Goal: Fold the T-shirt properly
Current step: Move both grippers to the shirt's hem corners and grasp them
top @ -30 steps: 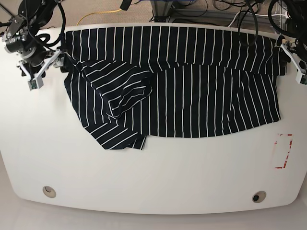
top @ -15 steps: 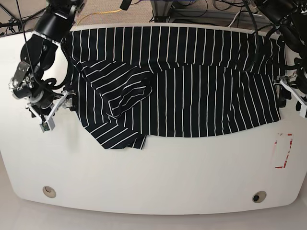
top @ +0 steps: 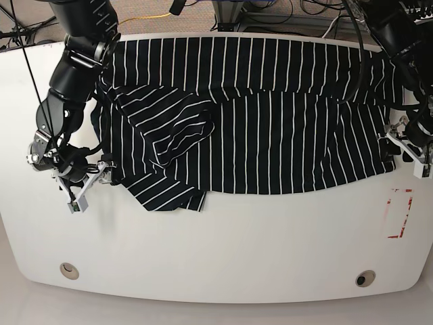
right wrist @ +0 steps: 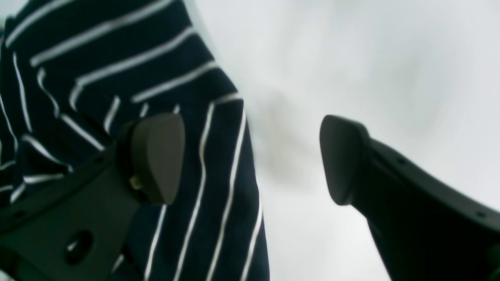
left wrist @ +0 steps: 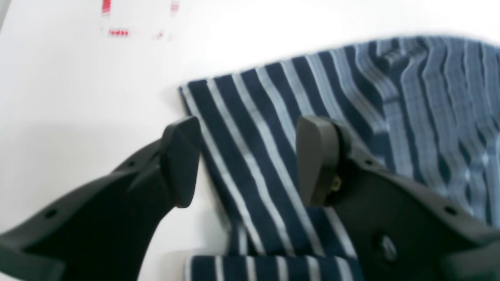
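Sliding down from the far corners, both claws now sit at the near edge of the T-shirt spread on the table. Left claw and right claw gape wide, holding nothing, probably ready to pinch the hem.

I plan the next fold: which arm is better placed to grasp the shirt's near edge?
Neither clearly: the open left gripper straddles the T-shirt corner, and the open right gripper straddles the opposite edge.
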`<control>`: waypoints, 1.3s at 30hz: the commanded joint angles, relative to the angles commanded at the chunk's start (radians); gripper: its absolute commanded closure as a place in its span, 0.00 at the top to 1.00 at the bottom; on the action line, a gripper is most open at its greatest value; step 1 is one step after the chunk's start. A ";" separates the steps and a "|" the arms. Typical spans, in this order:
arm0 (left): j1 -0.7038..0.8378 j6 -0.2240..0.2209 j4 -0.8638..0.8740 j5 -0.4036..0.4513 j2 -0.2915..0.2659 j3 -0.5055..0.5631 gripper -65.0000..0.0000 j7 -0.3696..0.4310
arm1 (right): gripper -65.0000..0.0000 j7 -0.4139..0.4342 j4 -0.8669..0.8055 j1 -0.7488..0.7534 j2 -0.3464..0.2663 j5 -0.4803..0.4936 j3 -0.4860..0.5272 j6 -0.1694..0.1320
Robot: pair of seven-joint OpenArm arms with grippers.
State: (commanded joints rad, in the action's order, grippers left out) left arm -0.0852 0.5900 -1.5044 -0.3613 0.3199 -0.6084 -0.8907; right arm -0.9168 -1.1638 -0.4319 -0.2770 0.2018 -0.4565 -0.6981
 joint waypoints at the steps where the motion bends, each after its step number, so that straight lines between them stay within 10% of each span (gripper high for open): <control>1: 0.000 0.000 0.017 0.011 0.000 0.006 0.55 0.031 | 0.78 0.008 0.026 -0.014 0.000 -0.012 0.017 0.000; 8: -0.037 0.000 0.144 0.074 -0.005 0.005 0.55 0.233 | 0.78 0.152 0.203 -0.061 0.000 -0.023 0.104 0.000; 17: -0.094 0.000 0.218 0.101 0.000 0.003 0.55 0.256 | 0.77 0.209 0.299 -0.087 0.044 -0.026 0.121 0.000; 24: -0.110 -0.005 0.235 0.112 0.002 0.003 0.55 0.316 | 0.44 0.219 0.305 -0.087 0.078 -0.028 0.121 0.000; 32: -0.189 -0.158 0.359 0.196 0.006 0.003 0.68 0.344 | 0.05 0.218 0.307 -0.091 0.086 -0.028 0.121 0.000; 39: -0.236 -0.158 0.493 0.193 0.035 0.008 0.68 0.345 | 0.04 0.218 0.305 -0.089 0.086 -0.028 0.121 0.000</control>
State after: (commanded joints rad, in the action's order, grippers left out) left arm -0.3214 0.4319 -1.0119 -0.1680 0.3552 -0.6007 -0.5455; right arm -0.6989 -0.8585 -0.5209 -0.1910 0.1741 -0.3353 -0.6981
